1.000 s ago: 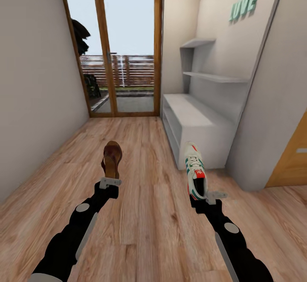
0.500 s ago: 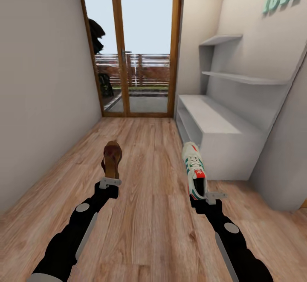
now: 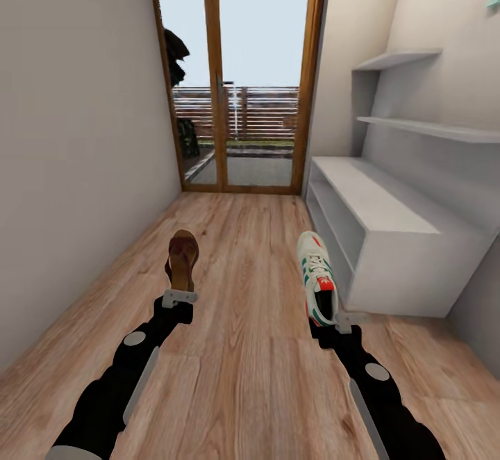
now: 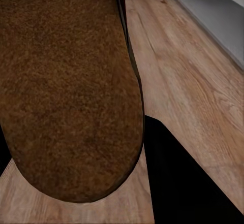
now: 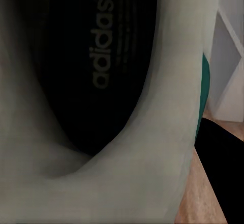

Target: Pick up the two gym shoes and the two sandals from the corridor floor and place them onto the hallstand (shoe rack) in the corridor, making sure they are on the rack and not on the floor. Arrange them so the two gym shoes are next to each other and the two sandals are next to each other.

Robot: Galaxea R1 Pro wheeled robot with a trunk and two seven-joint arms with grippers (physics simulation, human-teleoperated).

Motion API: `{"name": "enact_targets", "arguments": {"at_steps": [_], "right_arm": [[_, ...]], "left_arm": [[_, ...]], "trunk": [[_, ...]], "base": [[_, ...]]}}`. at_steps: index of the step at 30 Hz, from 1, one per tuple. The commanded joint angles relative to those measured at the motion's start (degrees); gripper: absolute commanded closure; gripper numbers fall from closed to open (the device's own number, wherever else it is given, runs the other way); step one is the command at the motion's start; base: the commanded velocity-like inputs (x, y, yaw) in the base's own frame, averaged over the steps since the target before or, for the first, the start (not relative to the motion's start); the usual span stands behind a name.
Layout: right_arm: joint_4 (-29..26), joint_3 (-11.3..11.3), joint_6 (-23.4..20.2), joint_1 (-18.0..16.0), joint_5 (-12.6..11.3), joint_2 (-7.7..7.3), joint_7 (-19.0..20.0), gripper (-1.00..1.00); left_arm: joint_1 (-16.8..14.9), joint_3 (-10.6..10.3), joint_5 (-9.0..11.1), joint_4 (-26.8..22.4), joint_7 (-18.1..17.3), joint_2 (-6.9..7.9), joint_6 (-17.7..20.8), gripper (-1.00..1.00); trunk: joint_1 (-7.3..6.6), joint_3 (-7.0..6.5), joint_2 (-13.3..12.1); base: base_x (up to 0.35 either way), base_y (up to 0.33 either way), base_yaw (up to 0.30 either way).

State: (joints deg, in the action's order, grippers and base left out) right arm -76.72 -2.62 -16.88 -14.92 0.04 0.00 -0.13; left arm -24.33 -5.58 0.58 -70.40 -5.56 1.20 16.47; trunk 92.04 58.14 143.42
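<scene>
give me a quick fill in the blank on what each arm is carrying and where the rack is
The left gripper holds a brown ____.
The right gripper holds a white ____ with green stripes.
The white hallstand stands against the corridor's ____ wall in the head view.
At the corridor's far end is a glass ____ in a wooden frame.

Missing words: sandal; gym shoe; right; door

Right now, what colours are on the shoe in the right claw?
The sneaker is white with green stripes and red patches; clearest in the head view.
</scene>
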Motion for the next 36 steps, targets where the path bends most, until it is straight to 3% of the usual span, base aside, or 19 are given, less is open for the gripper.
{"name": "enact_targets", "arguments": {"at_steps": [1,28,36], "right_arm": [[-0.1,0.0,-0.3,0.0,0.1,0.0,-0.1,1.0],[-0.1,-0.1,-0.3,0.0,0.0,0.0,-0.1,1.0],[-0.1,-0.1,-0.3,0.0,0.0,0.0,-0.1,1.0]], "left_arm": [[0.0,0.0,-0.1,-0.1,-0.2,0.04,0.3,1.0],[0.0,0.0,-0.1,-0.1,-0.2,0.08,0.3,1.0],[0.0,0.0,-0.1,-0.1,-0.2,0.1,0.3,1.0]], "trunk": [[0.02,0.06,0.0],[0.02,0.06,0.0],[0.02,0.06,0.0]], "base": [[0.309,0.127,0.005],[0.308,0.122,0.0],[0.292,0.18,-0.19]]}}
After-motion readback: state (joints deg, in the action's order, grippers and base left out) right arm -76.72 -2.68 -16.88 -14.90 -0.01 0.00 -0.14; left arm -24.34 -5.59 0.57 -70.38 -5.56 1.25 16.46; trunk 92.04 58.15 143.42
